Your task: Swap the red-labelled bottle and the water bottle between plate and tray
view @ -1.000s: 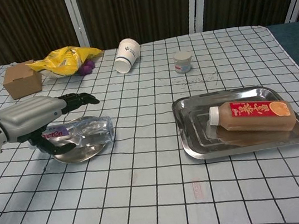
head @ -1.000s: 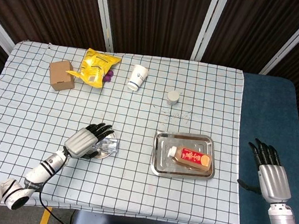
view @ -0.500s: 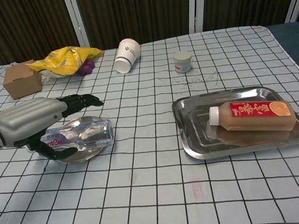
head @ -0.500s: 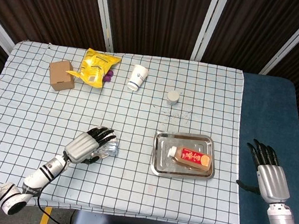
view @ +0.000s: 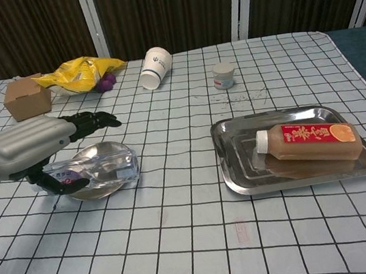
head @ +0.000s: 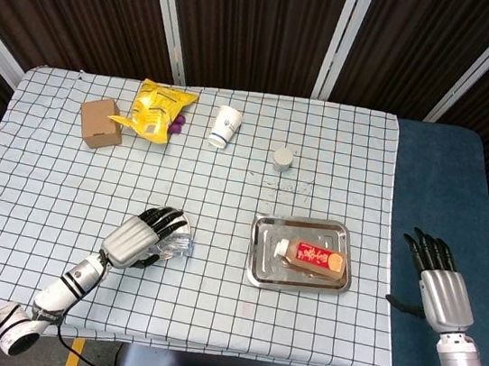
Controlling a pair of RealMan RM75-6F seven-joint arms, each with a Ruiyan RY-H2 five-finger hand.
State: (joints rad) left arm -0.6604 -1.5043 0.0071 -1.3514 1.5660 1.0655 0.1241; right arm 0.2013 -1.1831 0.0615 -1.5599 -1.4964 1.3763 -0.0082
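The clear water bottle (view: 104,169) lies on its side over the small silver plate (view: 99,151) at the table's front left. My left hand (view: 27,143) covers it from above, fingers reaching over the top and thumb wrapped around the near side; in the head view the left hand (head: 138,239) hides most of the bottle (head: 178,246). The red-labelled bottle (head: 311,257) of brown drink lies on its side in the metal tray (head: 254,274), cap to the left, also seen in the chest view (view: 311,140). My right hand (head: 443,291) hovers open off the table's right edge.
At the back stand a cardboard box (head: 101,123), a yellow snack bag (head: 156,109) with a purple thing (head: 178,122) beside it, a tipped paper cup (head: 225,127) and a small white jar (head: 282,158). A blue surface (head: 443,193) flanks the table's right.
My left hand has closed further over the water bottle and drawn it toward the plate's near edge, so the plate's far side now shows. The right hand barely shifted.
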